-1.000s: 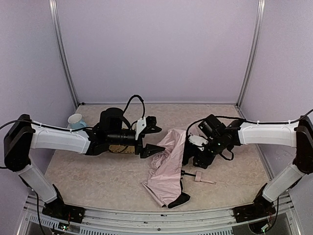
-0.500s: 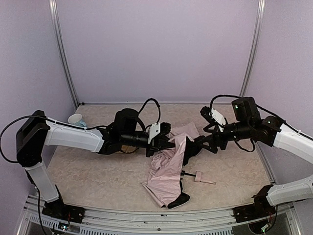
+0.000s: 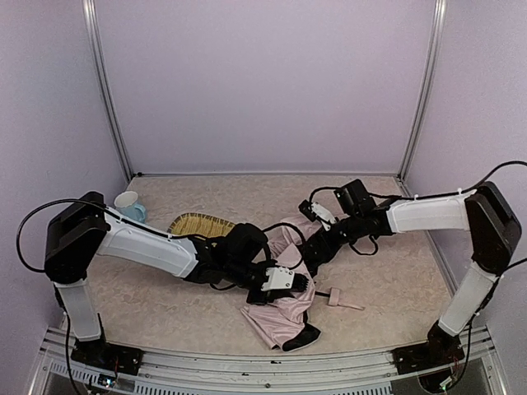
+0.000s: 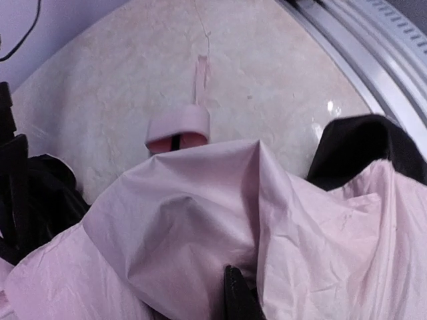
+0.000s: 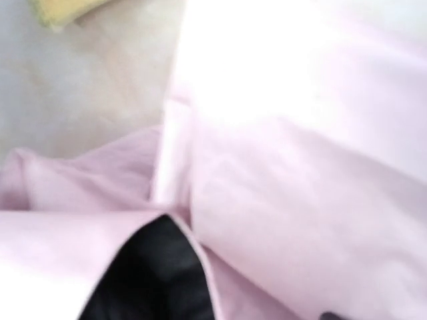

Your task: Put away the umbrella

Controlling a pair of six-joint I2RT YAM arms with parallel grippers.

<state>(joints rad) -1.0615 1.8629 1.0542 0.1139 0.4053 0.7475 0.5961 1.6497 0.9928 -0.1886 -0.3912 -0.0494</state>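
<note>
My left gripper [image 3: 290,284] is pinching a fold of the umbrella [image 3: 278,319], which lies crumpled on the bench [image 3: 148,304] between my arms, handle [image 3: 336,297] to the right. My right gripper [image 3: 318,250] is buried in fabric (spread or pinching, I cannot tell). If both pull apart, the thin cloth could tear or slip free.

Top view sharp, even soft overhead light, only faint shadows on the table [image 3: 165,304]. Left wrist view clear, small glints by the metal rail [image 4: 373,53], edges bowed. Right wrist view badly blurred and out of focus, umbrella [image 5: 300,200] fabric blown out white at the top
</note>
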